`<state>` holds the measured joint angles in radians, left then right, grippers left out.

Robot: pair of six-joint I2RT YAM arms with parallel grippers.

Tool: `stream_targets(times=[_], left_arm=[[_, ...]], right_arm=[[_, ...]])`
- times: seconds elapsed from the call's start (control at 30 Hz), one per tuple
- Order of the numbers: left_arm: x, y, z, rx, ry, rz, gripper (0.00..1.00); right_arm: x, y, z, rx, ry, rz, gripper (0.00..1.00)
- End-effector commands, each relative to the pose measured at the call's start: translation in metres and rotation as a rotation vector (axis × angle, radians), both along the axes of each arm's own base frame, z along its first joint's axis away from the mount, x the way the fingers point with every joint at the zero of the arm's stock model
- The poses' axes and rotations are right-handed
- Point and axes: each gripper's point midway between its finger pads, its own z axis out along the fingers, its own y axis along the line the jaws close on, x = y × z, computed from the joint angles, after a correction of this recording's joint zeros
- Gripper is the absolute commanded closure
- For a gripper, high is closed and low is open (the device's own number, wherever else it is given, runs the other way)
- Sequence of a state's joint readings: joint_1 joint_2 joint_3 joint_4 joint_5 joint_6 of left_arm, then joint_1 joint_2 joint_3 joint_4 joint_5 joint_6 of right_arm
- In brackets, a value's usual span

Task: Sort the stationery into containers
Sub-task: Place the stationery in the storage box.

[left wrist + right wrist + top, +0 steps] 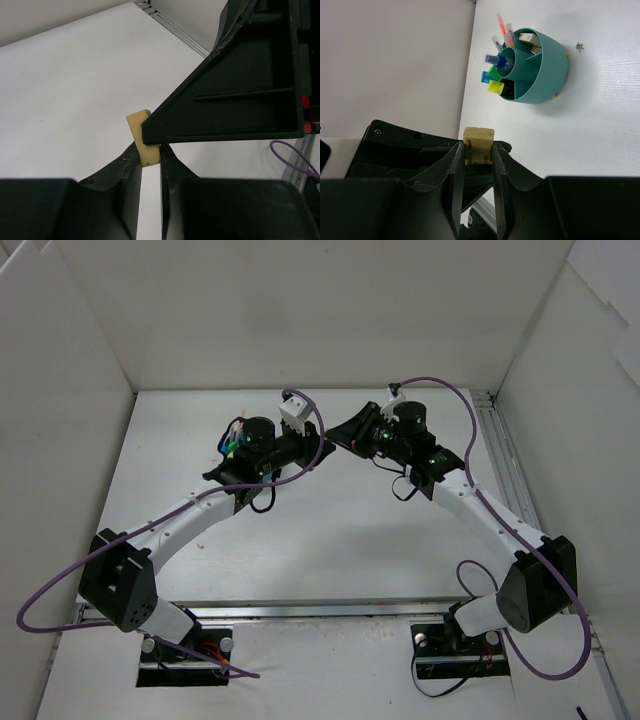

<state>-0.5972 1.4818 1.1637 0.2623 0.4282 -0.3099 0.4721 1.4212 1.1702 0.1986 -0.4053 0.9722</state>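
A tan eraser (pixel 478 137) sits between the fingertips of my right gripper (pixel 478 150). The same eraser (pixel 139 125) also sits between the tips of my left gripper (pixel 149 155), and a right finger (pixel 230 100) crosses over it. The two grippers meet tip to tip above the middle of the table, left (pixel 325 443) and right (pixel 345 433). The round teal tub (pixel 540 65) stands on the table and holds orange and pink pens (pixel 505 30), a blue-capped bottle (pixel 497 61), a yellow highlighter (pixel 495 86) beside blue and green ones, and a white eraser (pixel 527 37). In the top view the left wrist hides most of the tub (pixel 233 443).
White walls close the table (pixel 330 530) in on the left, back and right. A metal rail (pixel 500 460) runs along the right edge. A small dark speck (pixel 579 46) lies on the table beside the tub.
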Motion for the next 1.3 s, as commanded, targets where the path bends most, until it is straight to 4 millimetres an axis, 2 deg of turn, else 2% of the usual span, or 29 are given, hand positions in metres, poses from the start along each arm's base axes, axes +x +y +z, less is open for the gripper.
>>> stream_targets(times=[0.0, 0.13, 0.2, 0.27, 0.33, 0.43, 0.47, 0.7, 0.77, 0.8, 0.87, 0.93, 1.0, 1.1, 1.13, 1.2, 1.27], left_arm=[[0.003, -0.004, 0.046, -0.087, -0.111, 0.006, 0.93], [0.001, -0.001, 0.052, -0.102, -0.123, 0.019, 0.96], [-0.001, 0.002, 0.056, -0.115, -0.118, 0.03, 0.88], [-0.002, 0.004, 0.059, -0.128, -0.127, 0.039, 0.73], [-0.004, 0.005, 0.061, -0.138, -0.14, 0.036, 0.74], [-0.003, 0.005, 0.063, -0.146, -0.149, 0.037, 0.9], [-0.003, 0.005, 0.066, -0.15, -0.152, 0.037, 1.0], [-0.006, 0.011, 0.067, -0.17, -0.182, 0.055, 1.0], [-0.008, 0.014, 0.068, -0.17, -0.192, 0.066, 1.0], [-0.009, 0.015, 0.068, -0.166, -0.194, 0.069, 1.0], [-0.009, 0.021, 0.068, -0.162, -0.202, 0.092, 1.0], [-0.01, 0.025, 0.065, -0.155, -0.201, 0.107, 1.0], [-0.01, 0.032, 0.061, -0.135, -0.195, 0.136, 1.0], [-0.01, 0.043, 0.052, -0.098, -0.173, 0.191, 1.0], [-0.007, 0.05, 0.05, -0.088, -0.163, 0.216, 1.0], [-0.001, 0.068, 0.041, -0.065, -0.117, 0.278, 1.0], [-0.001, 0.079, 0.027, -0.033, -0.064, 0.288, 1.0]], right_arm=[[0.001, 0.004, 0.044, 0.081, -0.115, 0.004, 0.92], [0.0, 0.003, 0.035, 0.06, -0.097, 0.003, 0.92], [0.0, 0.002, 0.032, 0.05, -0.09, -0.002, 0.91], [0.0, 0.002, 0.031, 0.049, -0.087, -0.001, 0.91], [0.0, 0.003, 0.031, 0.051, -0.088, 0.007, 0.91], [-0.002, 0.005, 0.029, 0.05, -0.08, 0.019, 0.89], [-0.002, 0.005, 0.028, 0.049, -0.077, 0.023, 0.89], [-0.005, 0.002, 0.022, 0.012, -0.073, 0.023, 0.85], [-0.006, 0.0, 0.023, 0.0, -0.078, 0.019, 0.75], [-0.005, 0.0, 0.021, -0.009, -0.078, 0.018, 0.65], [-0.003, -0.004, 0.022, -0.017, -0.084, 0.008, 0.64], [-0.002, -0.005, 0.025, -0.025, -0.097, 0.013, 0.56], [-0.001, -0.006, 0.032, -0.024, -0.117, 0.014, 0.52], [0.0, -0.009, 0.038, -0.028, -0.141, 0.008, 0.31], [0.002, -0.012, 0.038, -0.032, -0.144, -0.002, 0.03], [0.005, -0.022, 0.04, -0.037, -0.154, -0.033, 0.02], [0.008, -0.037, 0.045, -0.058, -0.186, -0.071, 0.02]])
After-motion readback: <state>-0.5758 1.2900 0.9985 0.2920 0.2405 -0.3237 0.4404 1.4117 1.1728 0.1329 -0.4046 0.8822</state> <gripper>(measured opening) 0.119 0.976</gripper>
